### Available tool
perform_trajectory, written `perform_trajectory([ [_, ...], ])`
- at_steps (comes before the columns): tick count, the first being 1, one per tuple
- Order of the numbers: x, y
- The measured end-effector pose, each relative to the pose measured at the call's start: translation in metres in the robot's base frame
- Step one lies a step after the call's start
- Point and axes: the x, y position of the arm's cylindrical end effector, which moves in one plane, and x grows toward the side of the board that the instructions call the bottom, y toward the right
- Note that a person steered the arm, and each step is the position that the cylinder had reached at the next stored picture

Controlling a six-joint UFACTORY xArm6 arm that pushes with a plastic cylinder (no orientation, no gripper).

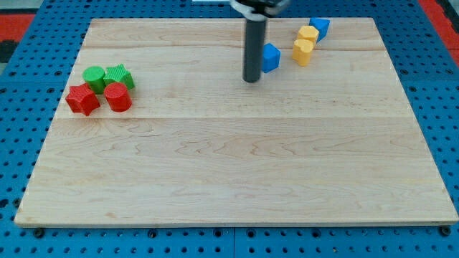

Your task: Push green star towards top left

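While most of its surface lies bare, the wooden board (pixel 237 165) is seen resting on a blue pegged base (pixel 14 107). The dark rod (pixel 253 46) is held upright near the view's top, with my tip (pixel 251 80) set down just left of a blue block (pixel 270 56); no jaws are carried, so nothing is gripped. Two yellow blocks (pixel 305 43) and a second blue block (pixel 320 27) are grouped further right. The green star (pixel 119 75) is found far to the left, well apart from my tip, touching a green round block (pixel 94 75), a red round block (pixel 117 97) and near a red star (pixel 82 99).
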Motion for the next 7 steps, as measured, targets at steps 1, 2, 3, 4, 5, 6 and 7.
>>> perform_trajectory([
  [1, -0.040, 0.086],
  [2, -0.025, 0.070],
  [3, 0.074, -0.015],
  [4, 0.156, -0.126],
  [5, 0.174, -0.274],
  [6, 0.155, -0.329],
  [7, 0.099, -0.315],
])
